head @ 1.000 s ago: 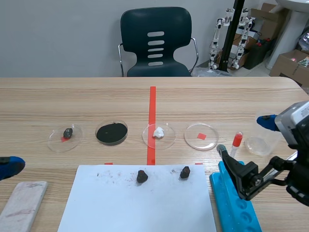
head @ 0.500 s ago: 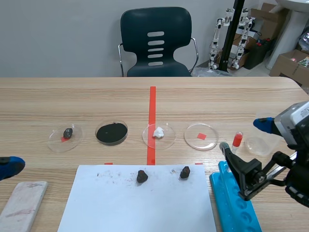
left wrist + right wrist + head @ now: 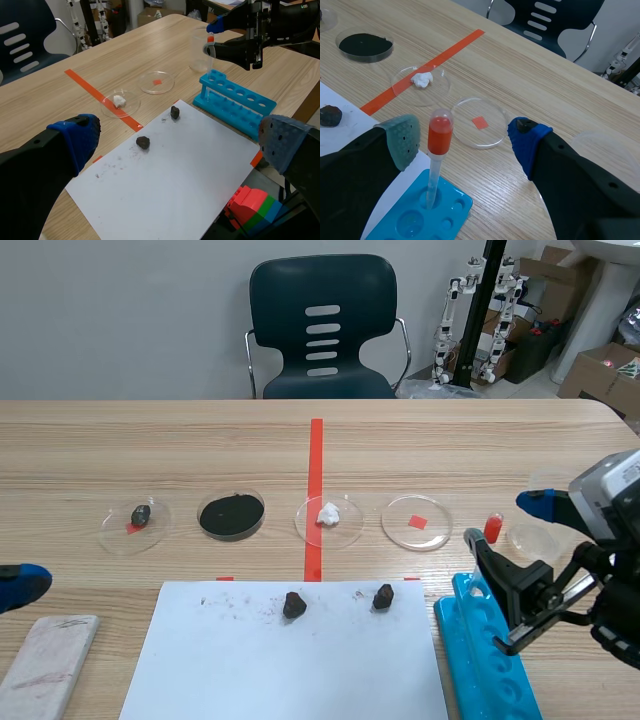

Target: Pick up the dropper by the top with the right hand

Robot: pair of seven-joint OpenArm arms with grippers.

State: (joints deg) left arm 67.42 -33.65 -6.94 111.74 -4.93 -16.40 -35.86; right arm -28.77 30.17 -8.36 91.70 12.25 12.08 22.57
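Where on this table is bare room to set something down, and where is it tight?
Free: the wood beyond the row of petri dishes, either side of the tape line; also the near part of the white sheet, this side of the two dark lumps. Crowded: the blue rack, where the open right gripper flanks the dropper, clear beaker beside.

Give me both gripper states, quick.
Left gripper: open, empty.
Right gripper: open, one finger on each side of the dropper top, not yet gripping it.
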